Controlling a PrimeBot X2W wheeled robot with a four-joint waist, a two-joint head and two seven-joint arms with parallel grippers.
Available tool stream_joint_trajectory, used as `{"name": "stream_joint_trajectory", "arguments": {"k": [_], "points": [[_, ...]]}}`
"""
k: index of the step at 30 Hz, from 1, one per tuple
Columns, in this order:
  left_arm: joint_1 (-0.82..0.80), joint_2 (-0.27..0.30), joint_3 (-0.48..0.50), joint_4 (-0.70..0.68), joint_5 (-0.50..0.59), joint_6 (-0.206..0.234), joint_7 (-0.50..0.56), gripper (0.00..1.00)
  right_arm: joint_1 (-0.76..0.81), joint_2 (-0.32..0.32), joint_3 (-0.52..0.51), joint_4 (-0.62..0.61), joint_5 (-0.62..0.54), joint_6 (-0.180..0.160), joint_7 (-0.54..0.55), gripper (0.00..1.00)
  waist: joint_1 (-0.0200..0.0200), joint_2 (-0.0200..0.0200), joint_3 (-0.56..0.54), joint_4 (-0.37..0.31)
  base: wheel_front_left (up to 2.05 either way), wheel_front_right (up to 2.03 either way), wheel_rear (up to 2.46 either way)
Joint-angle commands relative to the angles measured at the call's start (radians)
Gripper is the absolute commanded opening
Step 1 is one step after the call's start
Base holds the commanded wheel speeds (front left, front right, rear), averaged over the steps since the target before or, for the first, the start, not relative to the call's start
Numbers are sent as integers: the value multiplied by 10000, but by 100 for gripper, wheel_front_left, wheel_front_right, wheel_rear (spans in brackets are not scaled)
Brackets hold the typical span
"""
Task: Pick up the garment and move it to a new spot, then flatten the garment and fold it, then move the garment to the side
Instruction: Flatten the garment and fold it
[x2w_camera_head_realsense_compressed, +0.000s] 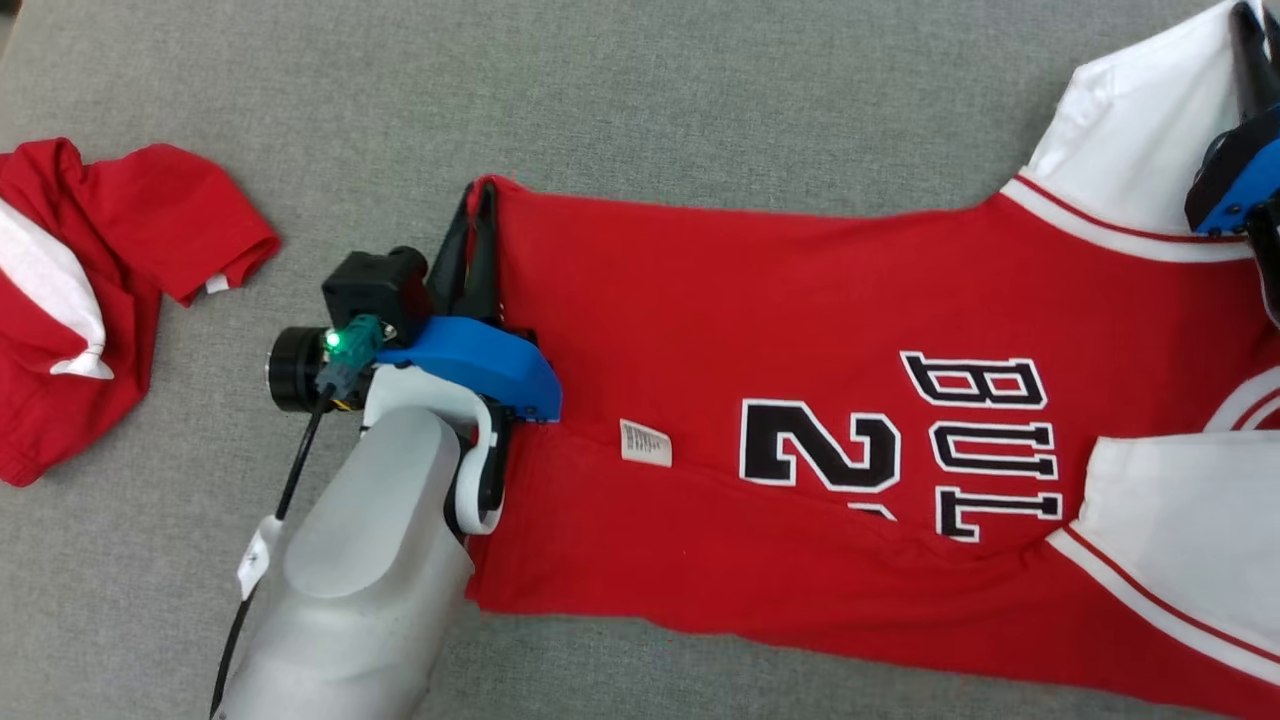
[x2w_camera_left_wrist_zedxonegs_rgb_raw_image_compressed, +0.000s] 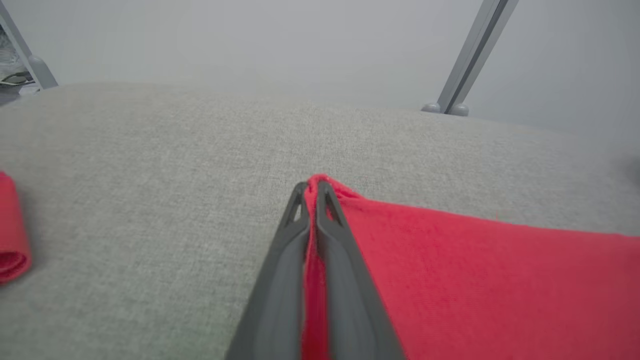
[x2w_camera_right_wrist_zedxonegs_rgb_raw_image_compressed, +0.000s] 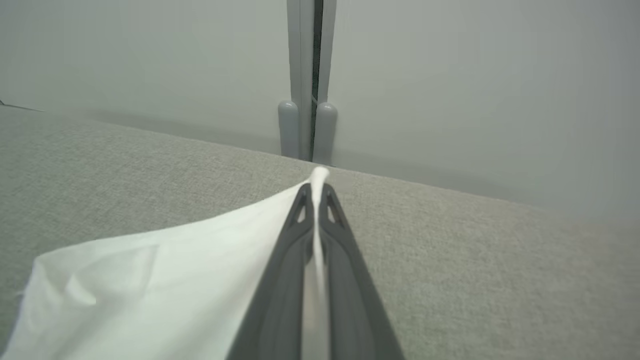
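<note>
Currently the red jersey (x2w_camera_head_realsense_compressed: 800, 300) lies spread on the grey fabric table (x2w_camera_head_realsense_compressed: 640, 90). It runs from the centre of the head view to the right edge, with its hem towards the left. The lettering "BUL" (x2w_camera_head_realsense_compressed: 990, 440) and a "2" (x2w_camera_head_realsense_compressed: 820, 445) read sideways, right of centre. A small white label (x2w_camera_head_realsense_compressed: 645, 443) sits on the red cloth mid-frame.

Left gripper (x2w_camera_head_realsense_compressed: 478, 200): fingers closed on the hem's upper-left corner. In the left wrist view, red cloth is pinched between the two dark fingers (x2w_camera_left_wrist_zedxonegs_rgb_raw_image_compressed: 314, 187) and a peak of it pokes past the tips. The pale forearm (x2w_camera_head_realsense_compressed: 370, 560) comes in from the lower left and overlaps the hem edge.

Right gripper (x2w_camera_head_realsense_compressed: 1243, 15): at the top right of the head view, on the upper white sleeve (x2w_camera_head_realsense_compressed: 1130, 130). The right wrist view shows the fingers (x2w_camera_right_wrist_zedxonegs_rgb_raw_image_compressed: 315, 190) clamped on a thin fold of white fabric (x2w_camera_right_wrist_zedxonegs_rgb_raw_image_compressed: 150, 290), which stretches off to the lower left of that frame.

The lower white sleeve (x2w_camera_head_realsense_compressed: 1180, 530) lies flat at the lower right.

A second red-and-white garment (x2w_camera_head_realsense_compressed: 90, 300) is crumpled at the left edge of the head view, well apart from the jersey. Its red roll shows at the far left of the left wrist view (x2w_camera_left_wrist_zedxonegs_rgb_raw_image_compressed: 10, 230).

Grey frame posts (x2w_camera_right_wrist_zedxonegs_rgb_raw_image_compressed: 306, 75) stand beyond the table's far edge.
</note>
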Motion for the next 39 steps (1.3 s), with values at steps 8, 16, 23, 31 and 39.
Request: {"name": "stream_joint_trajectory", "arguments": {"k": [8,16,23,31,39], "points": [[502,71,1915,-1042,1183,-83,-1,0,683,259,-1616,-1856,22,-3,-274,0,-1,-2,-529,-782,0,0,0],[1394,99,2946,-897,2124,-527,0,0,3533,885,-2472,-4414,457,-3,-280,0,-1,-2,-1335,-1598,0,0,0],[2726,67,3491,-715,2547,-751,0,0,6167,1494,-2803,-5392,890,-3,-281,0,-1,-2,-1879,-2048,0,0,0],[3958,20,3619,-312,2211,-700,0,100,7138,2036,-2583,-4546,1261,-1,-284,100,-1,-2,-2205,-2114,0,0,0],[4619,23,3185,-842,1804,-322,-1,100,6793,2167,-3194,-4186,827,-1,-282,100,-1,-2,-2481,-1666,0,0,0]]}}
